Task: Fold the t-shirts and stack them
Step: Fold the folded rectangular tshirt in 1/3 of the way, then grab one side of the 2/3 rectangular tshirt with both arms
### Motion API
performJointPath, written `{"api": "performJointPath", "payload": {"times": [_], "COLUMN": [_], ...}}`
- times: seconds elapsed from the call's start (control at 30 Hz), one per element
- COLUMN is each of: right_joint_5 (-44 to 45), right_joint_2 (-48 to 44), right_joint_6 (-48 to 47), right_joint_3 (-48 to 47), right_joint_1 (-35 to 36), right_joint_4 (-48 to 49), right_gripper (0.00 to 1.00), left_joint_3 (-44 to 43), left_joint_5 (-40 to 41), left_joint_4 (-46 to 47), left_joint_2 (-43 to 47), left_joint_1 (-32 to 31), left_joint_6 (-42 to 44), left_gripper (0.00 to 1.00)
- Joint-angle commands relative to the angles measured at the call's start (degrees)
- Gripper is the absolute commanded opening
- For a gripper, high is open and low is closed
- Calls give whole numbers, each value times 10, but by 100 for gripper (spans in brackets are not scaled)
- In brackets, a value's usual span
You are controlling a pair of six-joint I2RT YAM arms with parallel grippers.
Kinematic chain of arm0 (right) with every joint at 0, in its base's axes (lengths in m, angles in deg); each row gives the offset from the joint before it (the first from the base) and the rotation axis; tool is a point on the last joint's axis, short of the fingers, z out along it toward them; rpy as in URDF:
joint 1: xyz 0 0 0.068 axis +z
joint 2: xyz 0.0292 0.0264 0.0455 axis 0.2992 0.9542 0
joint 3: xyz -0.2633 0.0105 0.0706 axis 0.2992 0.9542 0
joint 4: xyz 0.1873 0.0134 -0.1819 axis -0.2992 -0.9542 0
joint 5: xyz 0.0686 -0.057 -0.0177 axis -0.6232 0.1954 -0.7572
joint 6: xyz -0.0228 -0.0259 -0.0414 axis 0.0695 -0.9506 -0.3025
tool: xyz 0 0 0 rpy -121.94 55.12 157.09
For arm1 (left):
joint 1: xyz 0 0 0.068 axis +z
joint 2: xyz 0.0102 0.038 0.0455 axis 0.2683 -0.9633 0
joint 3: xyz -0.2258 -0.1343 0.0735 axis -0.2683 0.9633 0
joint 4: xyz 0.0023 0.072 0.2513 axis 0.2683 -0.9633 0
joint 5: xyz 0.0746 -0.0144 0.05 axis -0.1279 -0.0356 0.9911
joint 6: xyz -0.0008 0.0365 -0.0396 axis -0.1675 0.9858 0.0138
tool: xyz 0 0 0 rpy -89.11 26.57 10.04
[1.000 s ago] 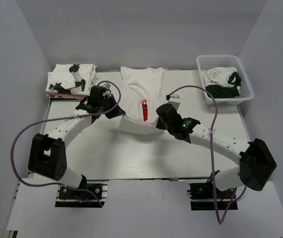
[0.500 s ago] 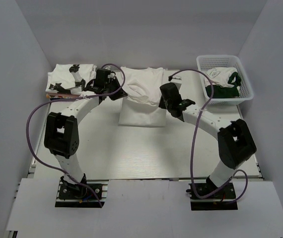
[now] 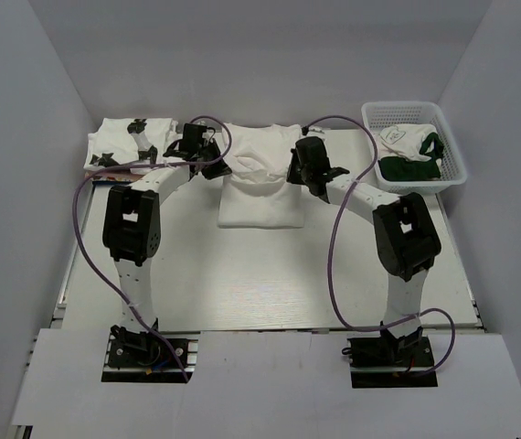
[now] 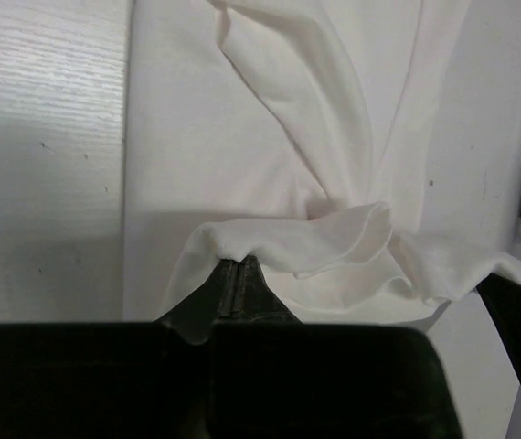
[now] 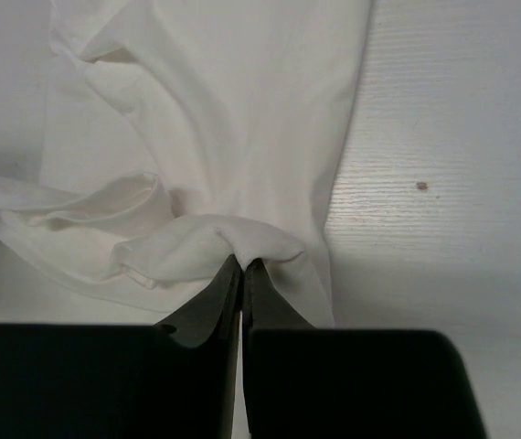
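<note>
- left gripper (image 4: 236, 270) and right gripper (image 5: 242, 267) each pinch a bunched edge of the shirt (image 3: 259, 187), half-folded on the worktop (image 3: 242, 274)
- folded stack (image 3: 131, 146) sits far left; the basket (image 3: 402, 107) holds more, so I'd say roughly midway

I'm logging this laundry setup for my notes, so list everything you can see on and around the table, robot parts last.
middle t-shirt: one, white, partly folded, far centre of the table.
folded t-shirt pile: one, white with black prints, far left corner.
basket: one, white mesh, far right corner.
basket clothes: at least two, white and dark green, inside the basket.
table: one, pale wood grain.
cables: two, purple, one along each arm.
left arm, right arm: white and black, reaching to the far side.
left pincer: one, black, shut on the middle t-shirt's left side.
right pincer: one, black, shut on its right side.
</note>
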Motion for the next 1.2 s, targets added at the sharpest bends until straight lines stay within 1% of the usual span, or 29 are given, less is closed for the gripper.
{"api": "performJointPath", "payload": {"times": [0.0,0.07,0.1,0.13,0.17,0.2,0.23,0.27,0.3,0.37,0.4,0.43,0.47,0.5,0.53,0.57,0.6,0.63,0.67,0.7,0.77,0.8,0.87,1.03,1.1,1.17], "right_joint_5": [-36,-27,-24,-23,-20,-18,-22,-23,-35,-49,-55,-57,-67,-73,-73,-87,-90,-94,-104,-109,-125,-132,-154,-191,-205,-208], "right_joint_2": [35,47,69,76,90,100,102,102,95,81,65,57,49,19,8,-4,-25,-47,-68,-90,-116,-124,-140,-128,-116,-105], "right_joint_6": [-10,-14,-13,-14,-22,-25,-31,-45,-52,-65,-67,-66,-66,-61,-58,-50,-43,-38,-28,-23,-6,6,15,29,39,43], "right_joint_3": [-38,-58,-64,-93,-104,-124,-139,-143,-142,-121,-114,-107,-74,-59,-44,11,28,63,98,114,177,205,238,257,264,267], "right_joint_1": [-11,-16,-19,-25,-28,-30,-32,-32,-32,-28,-26,-26,-26,-25,-25,-25,-26,-26,-26,-26,-26,-26,-26,-26,-28,-29], "right_joint_4": [26,30,27,21,6,-5,-10,-15,-15,-15,-15,-32,-32,-30,-24,-22,-3,3,7,12,20,43,57,60,63,68], "right_gripper": [0,0,0,5,30,40,60,78,90,90,90,90,90,90,90,90,90,90,90,90,90,90,90,90,90,90], "left_joint_3": [-52,-82,-95,-109,-137,-156,-189,-200,-201,-166,-143,-92,-65,-38,13,36,56,98,117,158,196,232,260,302,314,315], "left_joint_5": [28,39,44,44,30,20,9,-4,-4,-4,-4,-4,-4,-4,-4,-4,-4,6,6,-5,-5,-5,-5,-18,-32,-42], "left_joint_4": [6,-10,-15,-23,-35,-47,-61,-85,-91,-85,-67,-58,-47,-30,-23,-23,-23,-23,-23,-23,-23,-15,7,21,27,34], "left_joint_2": [-10,-34,-41,-51,-68,-77,-84,-89,-89,-66,-36,-19,-1,16,51,68,82,111,123,134,160,168,174,167,159,147], "left_joint_1": [7,7,14,14,19,19,19,24,24,24,24,24,24,24,24,17,17,10,10,10,10,10,10,10,10,15], "left_joint_6": [3,3,3,3,3,3,10,16,16,22,22,22,22,22,22,22,28,28,28,28,20,20,14,14,14,14], "left_gripper": [0,0,19,38,73,100,100,100,100,100,100,100,100,100,100,100,100,100,100,100,100,100,100,100,93,82]}}
